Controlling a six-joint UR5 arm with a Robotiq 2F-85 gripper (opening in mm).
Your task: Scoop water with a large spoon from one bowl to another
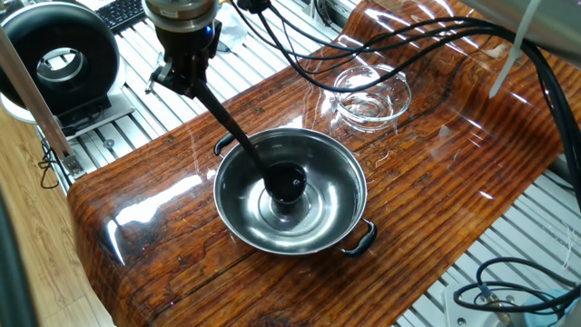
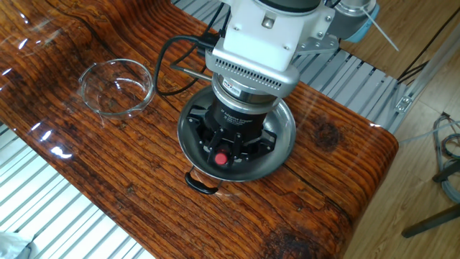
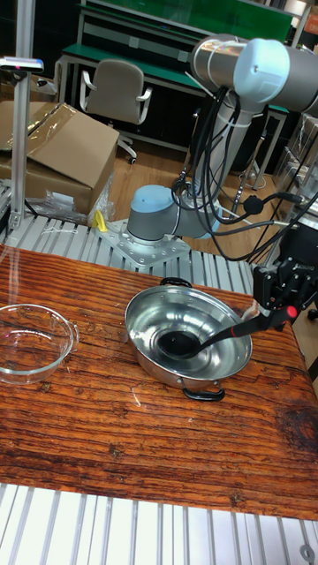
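1. Steel bowl (image 1: 238,204) sits mid-table, the glass bowl (image 1: 371,95) well apart.
2. Gripper (image 1: 188,80), fingers clamped on the ladle's handle end.
3. Ladle (image 1: 238,143) slants down from the fingers, its scoop head at the steel bowl's base.

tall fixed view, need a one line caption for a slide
UR5 gripper holds a black ladle dipped into the steel bowl; empty-looking glass bowl waits beside.
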